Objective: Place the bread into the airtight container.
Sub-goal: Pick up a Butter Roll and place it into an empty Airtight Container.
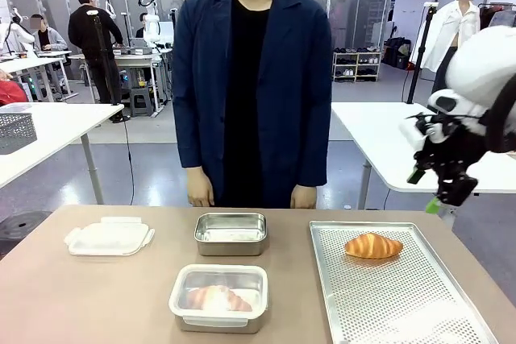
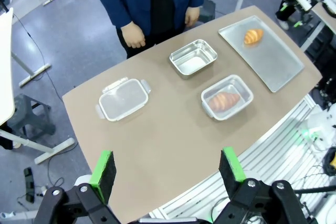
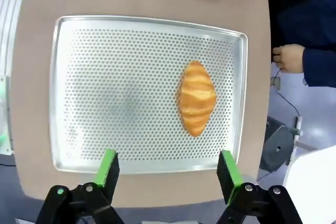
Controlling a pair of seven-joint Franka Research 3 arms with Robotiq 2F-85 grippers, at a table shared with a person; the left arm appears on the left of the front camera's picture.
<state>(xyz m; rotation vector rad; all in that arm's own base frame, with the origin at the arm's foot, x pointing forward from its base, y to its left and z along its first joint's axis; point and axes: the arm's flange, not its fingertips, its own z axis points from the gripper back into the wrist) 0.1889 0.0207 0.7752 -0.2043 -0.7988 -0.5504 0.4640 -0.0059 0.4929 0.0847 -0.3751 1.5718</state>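
One container (image 1: 218,324) holds a croissant (image 1: 219,299); a second croissant (image 1: 372,246) lies on the tray (image 1: 403,296).

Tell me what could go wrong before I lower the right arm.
1. The croissant looks soft; the open right gripper could crush it or scrape the perforated tray.
2. The empty container sits close to the person's hand, so the carry may pass near it.
3. The nearer container is lidded and already holds bread; aiming there would fail.

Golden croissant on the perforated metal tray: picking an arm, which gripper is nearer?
Right. The right gripper hovers beyond the perforated tray's edge, near the golden croissant; the left gripper hangs far across the table.
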